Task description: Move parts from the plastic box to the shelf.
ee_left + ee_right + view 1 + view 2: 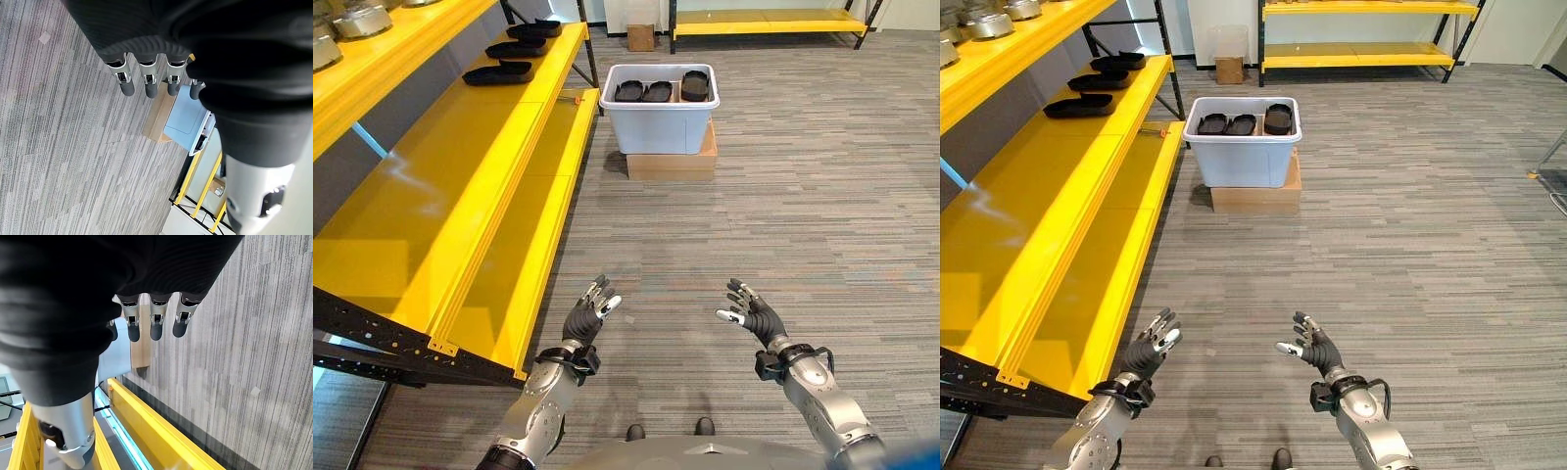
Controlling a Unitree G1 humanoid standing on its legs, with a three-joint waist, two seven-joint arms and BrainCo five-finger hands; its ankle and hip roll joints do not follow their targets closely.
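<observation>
Both hands, left hand (pixel 587 315) and right hand (pixel 754 315), hang empty with fingers loose (low in the frame). Black parts (pixel 656 91) sit in the plastic box (pixel 661 122) up top, beside the yellow shelf (pixel 460 157)

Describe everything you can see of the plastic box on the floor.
The plastic box is pale grey, open-topped, with a thick rolled rim and walls tapering downward. It stands upright on a flat cardboard box on the carpet, just beyond the end of the yellow shelf. Inside, three black parts lie side by side. Neither hand touches it.
</observation>
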